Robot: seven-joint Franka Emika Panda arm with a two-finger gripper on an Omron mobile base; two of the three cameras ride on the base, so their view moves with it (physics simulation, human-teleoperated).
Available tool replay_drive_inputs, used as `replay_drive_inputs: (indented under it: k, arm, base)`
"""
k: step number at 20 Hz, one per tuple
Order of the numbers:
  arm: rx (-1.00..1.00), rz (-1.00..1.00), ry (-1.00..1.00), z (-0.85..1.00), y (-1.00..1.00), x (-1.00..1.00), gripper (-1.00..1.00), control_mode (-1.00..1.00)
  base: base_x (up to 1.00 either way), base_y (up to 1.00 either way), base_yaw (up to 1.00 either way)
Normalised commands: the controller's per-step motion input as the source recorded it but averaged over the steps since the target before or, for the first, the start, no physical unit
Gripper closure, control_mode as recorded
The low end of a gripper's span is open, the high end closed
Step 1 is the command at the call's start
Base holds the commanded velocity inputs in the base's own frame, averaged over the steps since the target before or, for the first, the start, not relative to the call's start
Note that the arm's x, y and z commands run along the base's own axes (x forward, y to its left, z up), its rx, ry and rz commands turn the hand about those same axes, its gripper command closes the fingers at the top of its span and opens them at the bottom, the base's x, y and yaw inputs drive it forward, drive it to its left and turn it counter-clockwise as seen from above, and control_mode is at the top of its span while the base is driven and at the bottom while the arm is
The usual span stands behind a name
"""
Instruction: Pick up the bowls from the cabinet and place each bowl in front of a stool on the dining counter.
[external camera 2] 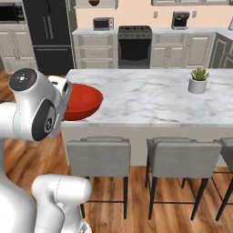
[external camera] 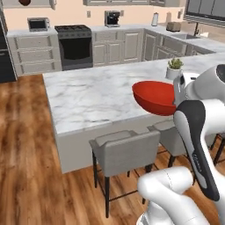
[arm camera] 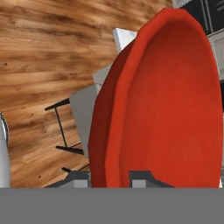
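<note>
Red bowl [arm camera: 175, 100]: glossy, round, wide. Held in the air by its rim, clear of the surface, hanging over the near left corner of the dining counter [external camera: 88, 99] and above the stools. It sits roughly level in the base views, opening upward.

Hand [arm camera: 109, 177]: clamped narrowly on the bowl's rim, one fingertip each side of the wall. A rim pinch suits so wide a bowl, which the hand likely could not span otherwise.

Stool, nearest [external camera 2: 98, 157]: grey, cushioned, tucked against the counter's base just below the bowl; by judgement not the place this bowl is meant for. A second stool [external camera 2: 184, 157] stands beside it, a third at the frame's edge.

Dining counter edge: the near edge lies directly under the bowl. Setting down calls for carrying the bowl inward so its whole base rests on marble.

Open room: broad bare marble ahead of the bowl.

Potted plant [external camera 2: 198, 81]: small, white pot, well apart toward the far end.

Second bowl: placement not yet done.
</note>
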Motion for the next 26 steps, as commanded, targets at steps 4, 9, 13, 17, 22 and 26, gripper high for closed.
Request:
replay_drive_inputs:
  k: [4, 9, 13, 17, 22, 26]
  arm:
    - [0.00, 0.00, 0.00, 0.00, 0.00, 0.00, 1.00, 1.00]
    - [0.00, 0.00, 0.00, 0.00, 0.00, 0.00, 1.00, 1.00]
    - [0.00, 0.00, 0.00, 0.00, 0.00, 0.00, 1.00, 1.00]
    - [0.00, 0.00, 0.00, 0.00, 0.00, 0.00, 1.00, 1.00]
    - [0.00, 0.00, 0.00, 0.00, 0.00, 0.00, 1.00, 1.00]
    - [0.00, 0.00, 0.00, 0.00, 0.00, 0.00, 1.00, 1.00]
  base:
    - [0.50, 0.01, 0.16]
    - [0.28, 0.00, 0.05]
    - [0.47, 0.00, 0.09]
    - [0.58, 0.00, 0.07]
    - [0.61, -0.03, 0.10]
    - [0.28, -0.09, 0.04]
